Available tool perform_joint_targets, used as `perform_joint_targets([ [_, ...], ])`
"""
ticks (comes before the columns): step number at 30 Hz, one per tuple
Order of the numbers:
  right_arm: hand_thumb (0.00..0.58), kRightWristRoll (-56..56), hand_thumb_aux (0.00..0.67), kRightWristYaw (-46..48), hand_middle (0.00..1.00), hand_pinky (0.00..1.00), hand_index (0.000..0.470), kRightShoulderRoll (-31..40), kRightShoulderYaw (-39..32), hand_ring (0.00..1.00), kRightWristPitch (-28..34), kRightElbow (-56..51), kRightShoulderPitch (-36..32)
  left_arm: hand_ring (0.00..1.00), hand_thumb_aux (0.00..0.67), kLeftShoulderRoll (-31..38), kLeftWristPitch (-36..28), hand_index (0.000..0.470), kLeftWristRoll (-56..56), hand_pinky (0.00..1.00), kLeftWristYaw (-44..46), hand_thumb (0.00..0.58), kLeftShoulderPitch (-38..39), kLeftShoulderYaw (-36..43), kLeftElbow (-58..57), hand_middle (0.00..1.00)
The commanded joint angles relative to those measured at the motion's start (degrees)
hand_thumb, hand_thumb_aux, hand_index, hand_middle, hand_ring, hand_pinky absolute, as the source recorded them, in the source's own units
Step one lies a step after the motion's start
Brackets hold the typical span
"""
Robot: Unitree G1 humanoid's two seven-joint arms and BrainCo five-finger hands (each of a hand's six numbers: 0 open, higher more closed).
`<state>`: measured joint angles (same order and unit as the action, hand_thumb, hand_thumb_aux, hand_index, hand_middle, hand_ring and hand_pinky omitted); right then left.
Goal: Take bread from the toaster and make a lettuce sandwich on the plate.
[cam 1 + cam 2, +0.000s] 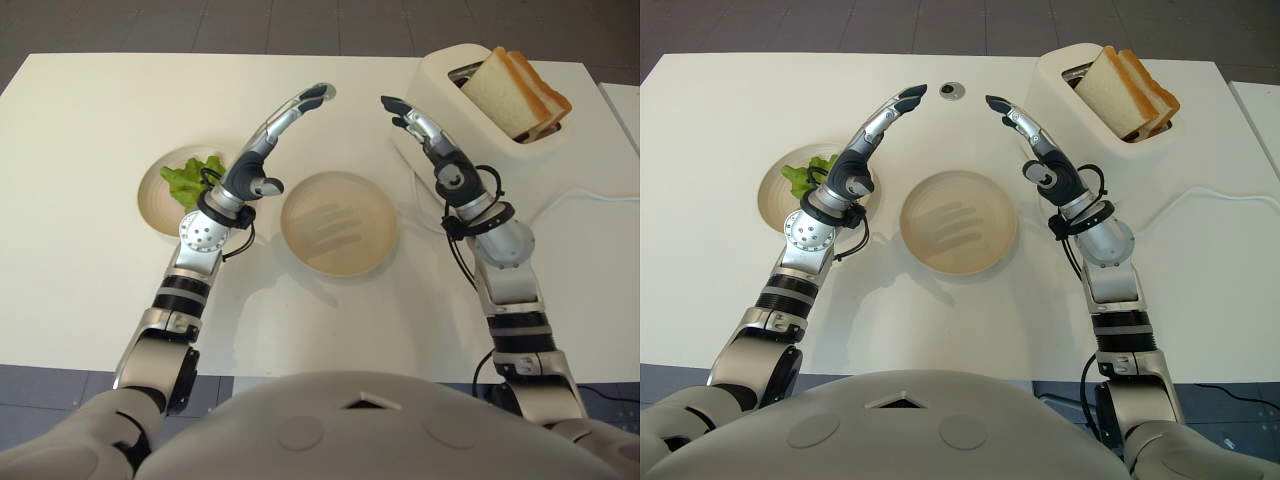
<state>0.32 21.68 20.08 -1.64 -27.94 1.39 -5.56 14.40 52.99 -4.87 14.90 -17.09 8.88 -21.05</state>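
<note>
You're at the opening step, as I judge it. The bread (515, 88) stands in the toaster (440, 110) at the upper right of the frame, and the plate (340, 258) at centre is bare. Your left robot hand (262, 150) and right robot hand (435, 150) hover over the tabletop (100, 120), fingers stretched straight, holding nothing. Next, the right one likely needs to rise toward a slice. Lettuce (195, 180) waits centre-left.

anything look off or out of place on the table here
Not really: the two white bread slices stand upright in the white toaster. The green lettuce sits inside its round cream dish, the round cream plate is bare, nothing spilled.
</note>
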Motion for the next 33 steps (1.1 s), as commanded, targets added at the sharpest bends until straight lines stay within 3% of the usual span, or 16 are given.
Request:
perform_joint_targets([
  [1, 0.0, 1.3, 0.0, -0.1, 0.0, 0.0, 0.0, -0.1, 0.9, 0.0, -0.4, 0.7, -0.6, 0.0, 0.0, 0.0, -0.7, 0.0, 0.1, 0.0, 0.5, 0.0, 0.5, 0.0, 0.4, 0.0],
  [11, 0.0, 2.2, 0.0, -0.9, 0.0, 0.0, 0.0, -0.3, 2.5, 0.0, -0.8, 1.6, -1.0, 0.0, 0.0, 0.0, -0.8, 0.0, -0.4, 0.0, 0.3, 0.0, 0.5, -0.1, 0.5, 0.0],
  [16, 0.0, -1.0, 0.0, -11.4, 0.0, 0.0, 0.0, 0.8, 13.8, 0.0, -3.6, 2.2, -5.7, 0.0, 0.0, 0.1, -0.8, 0.0, -0.3, 0.0, 0.1, 0.0, 0.6, -0.4, 0.5, 0.0],
  [19, 0.0, -10.5, 0.0, -20.2, 0.0, 0.0, 0.0, 4.3, 20.8, 0.0, -3.6, -0.4, -7.4, 0.0, 0.0, -0.2, -0.8, 0.0, -0.6, 0.0, 0.0, 0.0, 0.4, -0.3, 0.2, 0.0],
  [24, 0.0, -21.6, 0.0, -29.1, 0.0, 0.0, 0.0, 11.6, 23.8, 0.0, 1.7, -12.2, -8.6, 0.0, 0.0, -0.2, -0.8, 0.0, -0.8, 0.0, -0.1, 0.0, 0.3, -0.3, 0.1, 0.0],
  [29, 0.0, -22.4, 0.0, -27.6, 0.0, 0.0, 0.0, 16.0, 20.7, 0.0, 8.0, -28.7, -10.1, 0.0, 0.0, -0.2, -0.8, 0.0, -1.0, 0.0, -0.3, 0.0, 0.3, -0.2, 0.0, 0.0],
  [30, 0.027, -21.8, 0.016, -26.8, 0.0, 0.0, 0.011, 16.4, 20.0, 0.0, 8.4, -30.8, -10.2, 0.0, 0.0, -0.2, -0.8, 0.0, -1.0, 0.0, -0.2, 0.0, 0.3, -0.2, 0.0, 0.0],
  [32, 0.164, -20.9, 0.102, -25.7, 0.0, 0.0, 0.072, 16.7, 18.7, 0.0, 8.1, -33.1, -10.2, 0.0, 0.0, -0.2, -0.8, 0.0, -1.0, 0.0, -0.2, 0.0, 0.3, -0.1, -0.1, 0.0],
  [33, 0.265, -20.7, 0.176, -25.0, 0.0, 0.0, 0.123, 16.8, 18.0, 0.0, 7.7, -33.6, -10.2, 0.0, 0.0, -0.2, -0.8, 0.0, -1.0, 0.0, -0.2, 0.0, 0.4, -0.1, -0.1, 0.0],
])
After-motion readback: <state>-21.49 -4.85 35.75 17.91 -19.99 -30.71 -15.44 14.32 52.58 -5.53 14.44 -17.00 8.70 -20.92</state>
